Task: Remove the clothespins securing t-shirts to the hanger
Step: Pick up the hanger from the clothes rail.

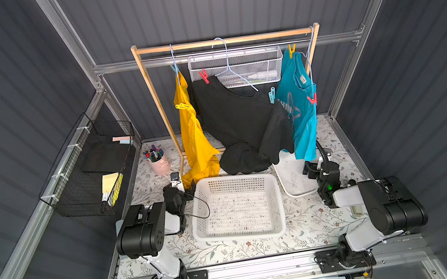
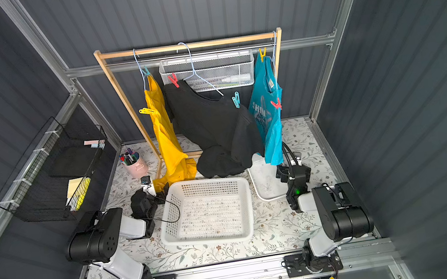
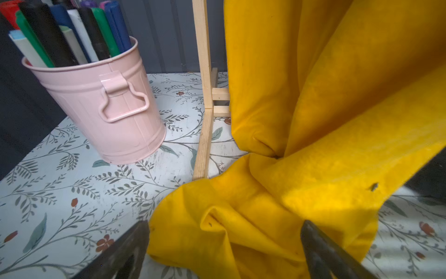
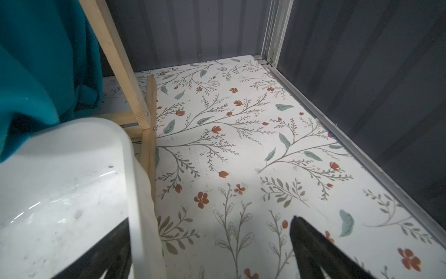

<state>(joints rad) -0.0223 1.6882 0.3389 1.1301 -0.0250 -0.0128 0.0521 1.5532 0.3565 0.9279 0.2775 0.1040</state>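
Progress, by my reading, is nil, so you have the whole job ahead of you. The pale wooden garment rack (image 1: 225,41) stands at the back of the floral-patterned table (image 1: 301,224). Three shirts hang from it: the mustard-yellow t-shirt (image 1: 192,132), the black t-shirt (image 1: 236,115) and the teal printed t-shirt (image 1: 301,118).

In front of them, the white slotted plastic basket (image 1: 240,233) holds no pin. Your left claw (image 3: 225,224) sits low by the yellow shirt's hem, fingers spread wide and gripping nothing. Your right claw (image 4: 210,229) is low too, beside the white plastic tray (image 1: 292,184), equally spread and empty. Both are well below the pins.

Six are left to take off:
- On the yellow shirt, a light blue clothespin (image 1: 175,69) and a yellow clothespin (image 1: 182,106).
- On the black shirt, a red clothespin (image 1: 204,76) and a second light blue clothespin (image 1: 272,95).
- On the teal shirt, a second yellow clothespin (image 1: 292,51) and a second red clothespin (image 1: 312,99).
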